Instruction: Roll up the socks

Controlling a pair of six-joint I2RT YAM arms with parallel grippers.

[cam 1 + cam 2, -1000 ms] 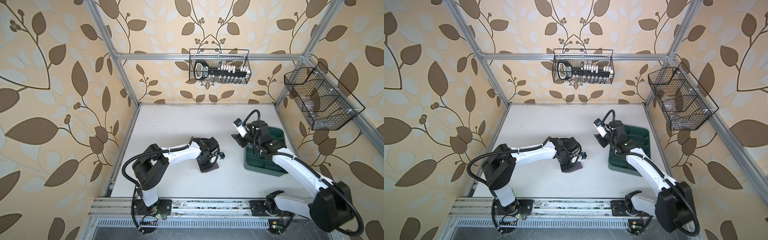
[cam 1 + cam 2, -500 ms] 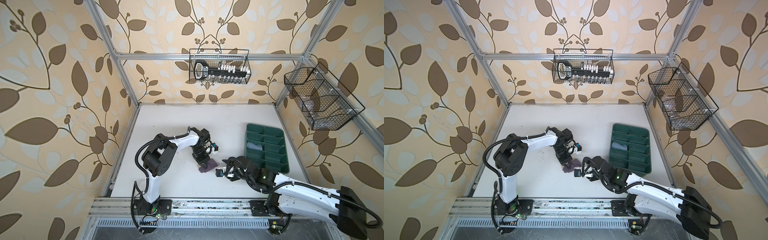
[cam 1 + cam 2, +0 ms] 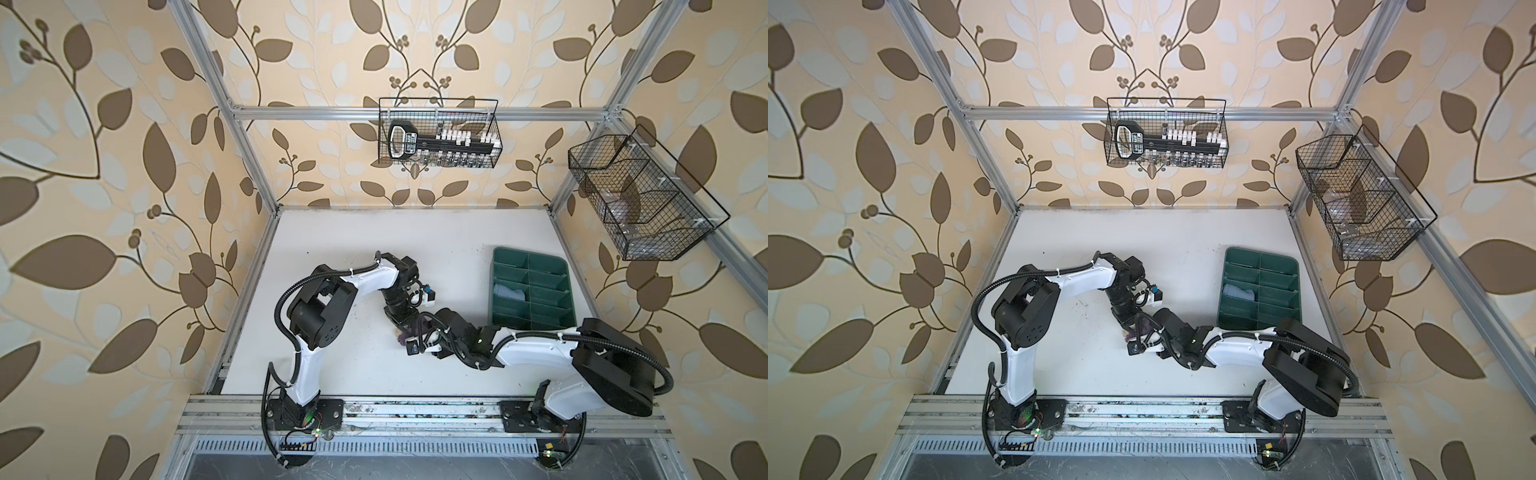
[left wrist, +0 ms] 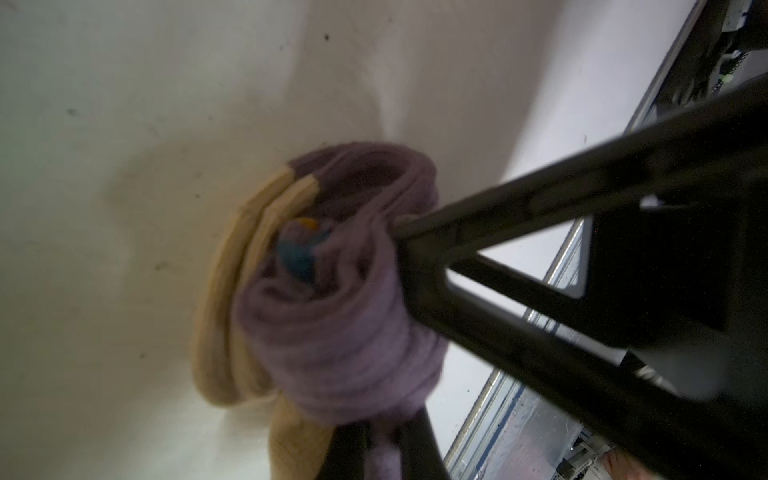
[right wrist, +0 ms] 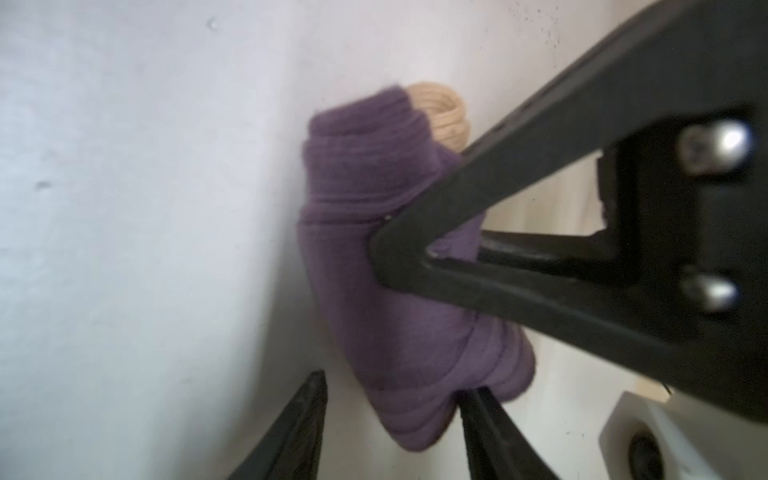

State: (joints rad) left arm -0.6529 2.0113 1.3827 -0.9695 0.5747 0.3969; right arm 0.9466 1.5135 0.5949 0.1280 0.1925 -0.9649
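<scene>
A purple sock [image 4: 332, 316], rolled up with its beige toe [image 4: 216, 316] at one end, lies mid-table in both top views [image 3: 409, 330] [image 3: 1139, 329]. A spot of blue and orange shows in the roll's core. My left gripper [image 4: 384, 453] is shut on a fold of the purple roll [image 5: 374, 270]. My right gripper [image 5: 395, 432] is open at the roll's other end. One of its fingers [image 5: 490, 432] touches the fabric and the other stands clear. A light blue sock [image 3: 509, 293] lies bundled in the green tray [image 3: 530, 253].
The green divided tray [image 3: 1260, 254] sits at the right of the white table [image 3: 374, 249]. Wire baskets hang on the back wall [image 3: 438, 141] and the right wall [image 3: 640, 199]. An aluminium rail [image 3: 415, 409] runs along the front edge, with both arm bases on it.
My right arm left the green tray, swung low across the front and came up against the purple roll. My left gripper stayed shut on the roll while its arm shifted.
</scene>
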